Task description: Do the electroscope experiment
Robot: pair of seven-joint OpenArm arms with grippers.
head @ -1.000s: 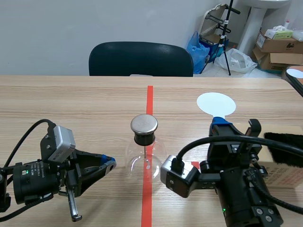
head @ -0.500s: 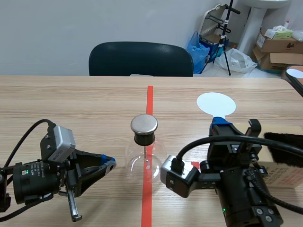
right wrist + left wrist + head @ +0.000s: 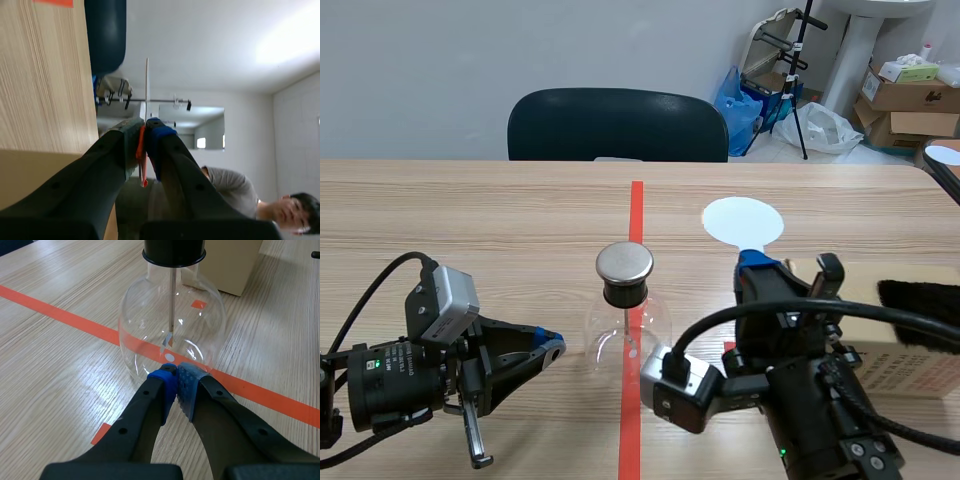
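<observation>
The left jaws are together, blue pads pressed flat against each other, their tips right at the lower wall of the electroscope flask; whether they touch the glass cannot be told. The right jaws are clamped on the thin orange handle of the white disc, which stands out beyond the tips at about 2 o'clock from the flask. The flask stands upright at the middle of the surface, a clear round bulb with a black stopper, a flat metal cap and a thin rod hanging inside. It sits on the red tape line that runs toward 12 o'clock over the pale wood grain. The left arm lies at 8 o'clock from the flask, the right arm at 4 o'clock. A cardboard box rests at 3 o'clock with a black furry strip on top. Beyond the far edge, at 12 o'clock, stands a dark chair against a plain grey wall. At 1 to 2 o'clock are a blue bag, a black stand and stacked cardboard boxes. The right wrist view also catches a person in a grey top. Since a second ago the right arm has slid toward 9 o'clock, bringing the disc nearer the cap. The left arm and the flask have kept their places.
</observation>
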